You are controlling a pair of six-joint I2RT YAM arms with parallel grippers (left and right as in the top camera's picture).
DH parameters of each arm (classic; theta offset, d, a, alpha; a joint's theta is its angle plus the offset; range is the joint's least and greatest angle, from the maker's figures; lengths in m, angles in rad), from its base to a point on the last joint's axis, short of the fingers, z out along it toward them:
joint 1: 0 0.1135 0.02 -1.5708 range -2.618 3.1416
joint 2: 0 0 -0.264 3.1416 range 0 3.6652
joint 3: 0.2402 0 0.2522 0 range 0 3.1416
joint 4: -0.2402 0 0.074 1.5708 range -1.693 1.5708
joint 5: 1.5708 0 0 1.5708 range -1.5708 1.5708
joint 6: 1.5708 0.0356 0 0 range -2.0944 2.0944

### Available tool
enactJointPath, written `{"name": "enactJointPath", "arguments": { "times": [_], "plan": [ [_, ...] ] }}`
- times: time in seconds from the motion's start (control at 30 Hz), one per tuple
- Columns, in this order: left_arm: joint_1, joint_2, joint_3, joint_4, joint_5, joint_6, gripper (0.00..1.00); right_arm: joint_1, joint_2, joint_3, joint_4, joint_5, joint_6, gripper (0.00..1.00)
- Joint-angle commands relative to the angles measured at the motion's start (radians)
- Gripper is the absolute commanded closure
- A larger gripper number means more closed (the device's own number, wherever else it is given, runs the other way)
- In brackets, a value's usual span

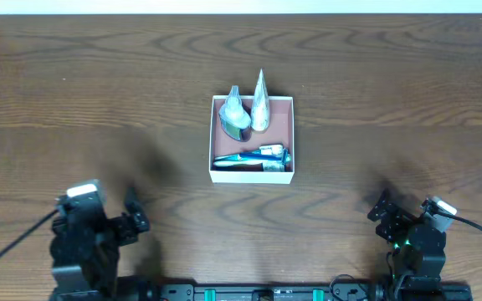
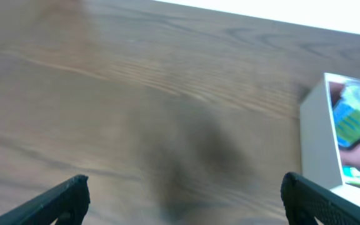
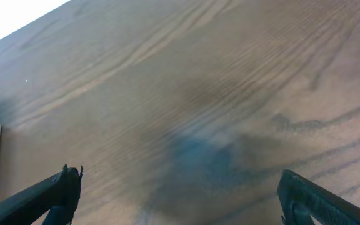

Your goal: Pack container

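The left gripper sits by the table's near edge, jaws wide apart on nothing. The container stands mid-table, well ahead of both arms, holding two pale, shiny items and a blue toiletry pack, so packing looks finished and the sound course is to keep both arms clear of its walls. The right gripper, at the near right, is likewise spread and empty; both wrist views cut the box to an edge, blurred on the left, and what the shiny items are is unclear.
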Motion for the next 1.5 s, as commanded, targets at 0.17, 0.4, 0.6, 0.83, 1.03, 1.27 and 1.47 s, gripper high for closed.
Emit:
{"name": "enactJointPath", "arguments": {
  "times": [0.17,0.4,0.6,0.83,1.03,1.27,1.47],
  "plan": [
    [0.005,-0.219,-0.339,0.204,0.187,0.017,0.02,0.01,-0.007,-0.002,-0.003,0.003,0.014,0.01],
    [0.003,-0.257,-0.417,0.21,0.193,0.01,0.02,0.01,-0.007,-0.002,-0.003,0.003,0.014,0.01],
    [-0.009,-0.256,-0.475,0.21,0.192,0.006,0.02,0.01,-0.007,-0.002,-0.003,0.003,0.014,0.01],
    [-0.008,-0.255,-0.475,0.214,0.19,0.006,0.02,0.01,-0.007,-0.002,-0.003,0.003,0.014,0.01],
    [-0.008,-0.255,-0.475,0.214,0.19,0.006,0.02,0.01,-0.007,-0.002,-0.003,0.003,0.014,0.01],
    [-0.008,-0.255,-0.475,0.214,0.19,0.006,0.02,0.01,-0.007,-0.002,-0.003,0.003,0.014,0.01],
    [-0.008,-0.255,-0.475,0.214,0.19,0.006,0.02,0.01,-0.007,-0.002,-0.003,0.003,0.014,0.01]
  ]
}}
